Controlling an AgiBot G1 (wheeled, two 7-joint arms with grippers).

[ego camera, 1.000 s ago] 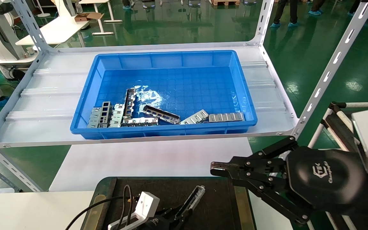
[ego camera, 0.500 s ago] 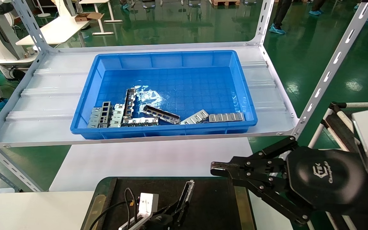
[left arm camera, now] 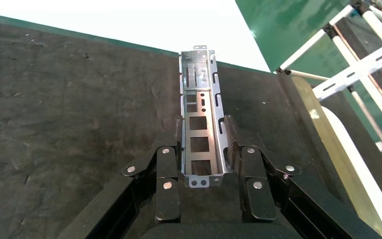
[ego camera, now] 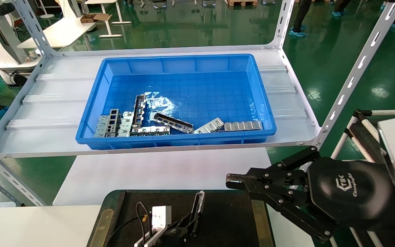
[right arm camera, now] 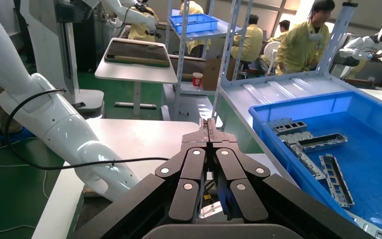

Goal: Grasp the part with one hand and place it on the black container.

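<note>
My left gripper [ego camera: 191, 224] hangs low over the black container [ego camera: 225, 214] at the near edge of the head view. It is shut on the part [ego camera: 198, 205], a narrow silver-grey metal bar. In the left wrist view the part [left arm camera: 199, 99] lies lengthwise between the black fingers [left arm camera: 235, 139] of the gripper [left arm camera: 204, 132]. Its open face with square windows is turned up and its far end reaches over the container's dark floor [left arm camera: 69, 109]. My right gripper [ego camera: 233, 181] is shut and empty, parked to the right of and above the container. It also shows in the right wrist view [right arm camera: 208, 125].
A blue plastic bin [ego camera: 175, 140] on the white shelf [ego camera: 46, 103] holds several similar metal pieces [ego camera: 173, 122]. A white table [ego camera: 156, 171] lies between the shelf and the container. A slanted shelf post [ego camera: 348, 82] stands at the right, and the bin [right arm camera: 323, 99] shows beside my right gripper.
My left gripper has carried the part leftwards and lower over the container, and the part has turned from slanted to nearly straight ahead. The right arm has not moved.
</note>
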